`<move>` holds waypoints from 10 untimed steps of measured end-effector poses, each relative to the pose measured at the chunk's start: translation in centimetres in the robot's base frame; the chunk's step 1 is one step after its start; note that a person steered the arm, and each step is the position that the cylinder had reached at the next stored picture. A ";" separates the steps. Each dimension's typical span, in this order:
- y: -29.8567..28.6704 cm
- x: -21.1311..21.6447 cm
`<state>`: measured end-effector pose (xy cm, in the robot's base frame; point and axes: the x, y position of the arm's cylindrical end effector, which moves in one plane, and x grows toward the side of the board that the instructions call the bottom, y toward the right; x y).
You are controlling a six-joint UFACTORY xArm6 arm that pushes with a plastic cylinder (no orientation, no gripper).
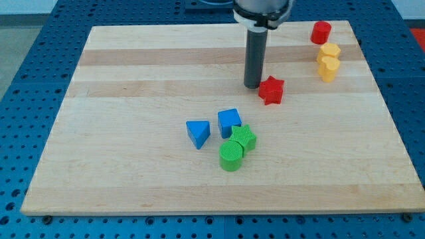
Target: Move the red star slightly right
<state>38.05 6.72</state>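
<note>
Near the top middle of the board (133, 66), my tip (252, 85) sits just left of the red star (271, 90). It holds nothing. Blue and green blocks lie lower down.

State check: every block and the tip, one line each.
my tip: on board, at red star's left edge
red star: flat, alone
red cylinder: upright, top right
two yellow blocks: touching
blue triangle: apart
blue cube: touching green blocks
</note>
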 end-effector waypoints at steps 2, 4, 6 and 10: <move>6.0 3.4; 10.4 4.0; 5.8 0.6; 6.6 10.6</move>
<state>48.61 13.33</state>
